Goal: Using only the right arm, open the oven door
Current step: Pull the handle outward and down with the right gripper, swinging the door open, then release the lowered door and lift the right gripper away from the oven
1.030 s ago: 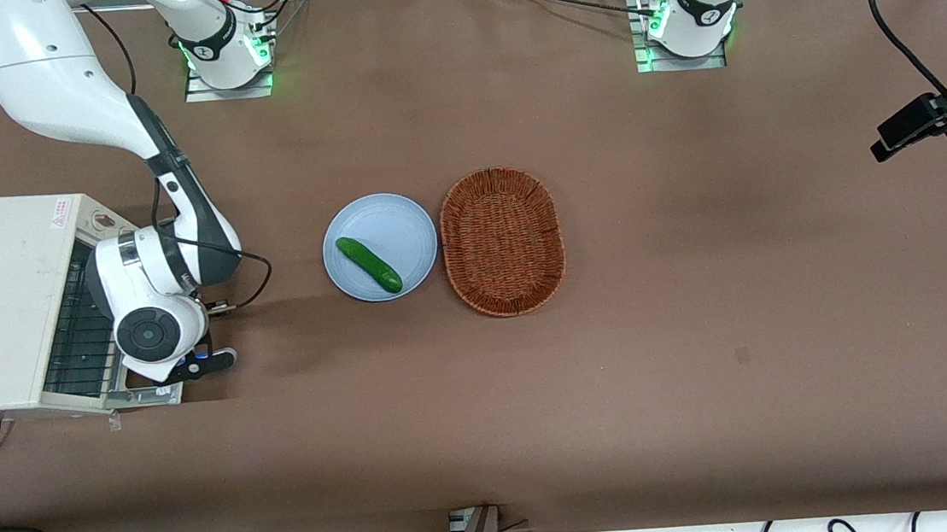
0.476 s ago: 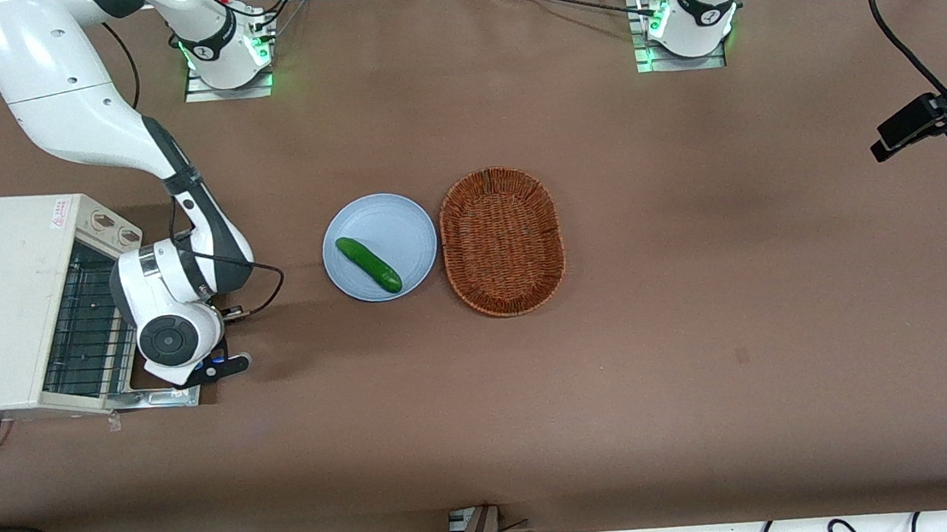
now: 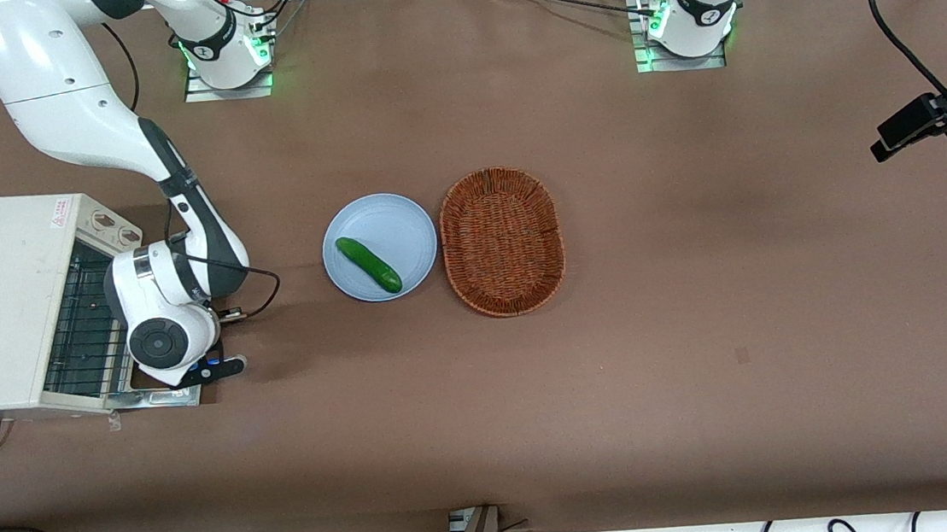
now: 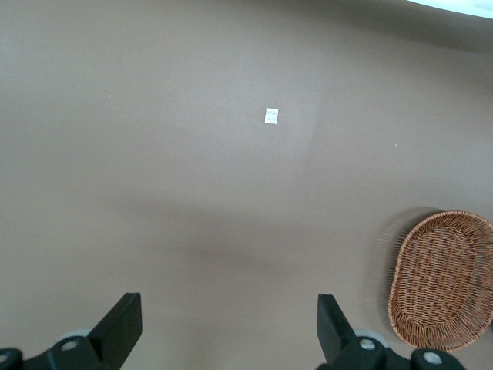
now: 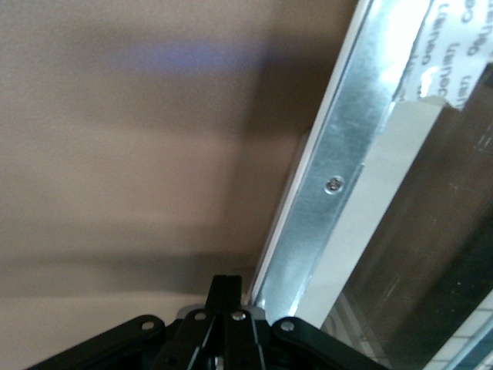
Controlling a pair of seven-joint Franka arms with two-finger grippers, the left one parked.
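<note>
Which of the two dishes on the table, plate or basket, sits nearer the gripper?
The blue plate holding the cucumber; the wicker basket lies farther from the gripper.

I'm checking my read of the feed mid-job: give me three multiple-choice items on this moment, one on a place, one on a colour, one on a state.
1. Where is the gripper?
A. over the basket
B. low in front of the oven, by the door's outer edge
C. above the plate

2. What colour is the plate holding the cucumber?
A. light blue
B. red
C. black

3. How is the oven door?
A. shut upright
B. folded down open
C. removed

Answers:
1 B, it sits beside the lowered door's frame.
2 A, pale blue rim shows.
3 B, the wire rack inside is exposed.
</note>
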